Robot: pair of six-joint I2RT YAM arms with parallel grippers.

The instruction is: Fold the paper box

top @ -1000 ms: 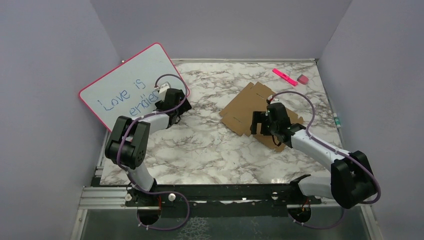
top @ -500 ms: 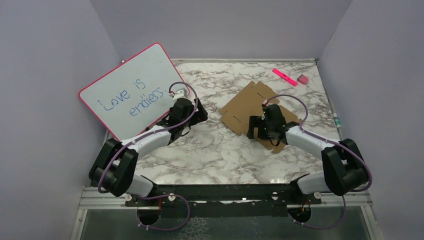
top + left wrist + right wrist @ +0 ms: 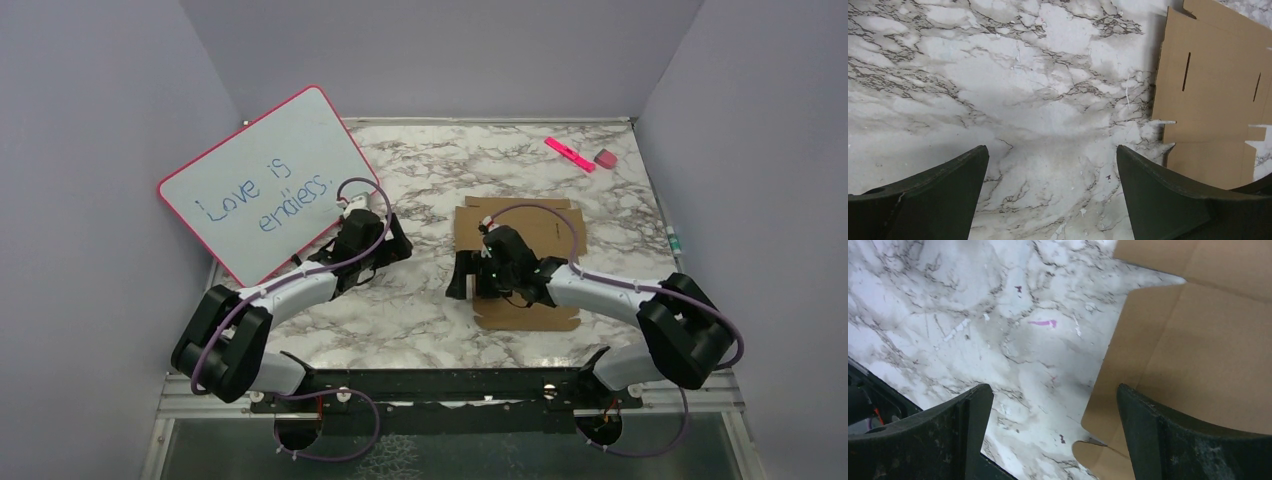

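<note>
On the marble worktop, right of centre, we see the paper box lying flat and unfolded. The right jaws hang wide apart over its near left edge, holding nothing; the left jaws gape over bare marble near the pink-framed whiteboard.

Overhead and both close wrist views share the paper box.

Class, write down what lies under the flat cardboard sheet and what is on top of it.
The cardboard sheet lies flat on the marble table. The right arm hangs over it, hiding its middle. Anything beneath is covered.
</note>
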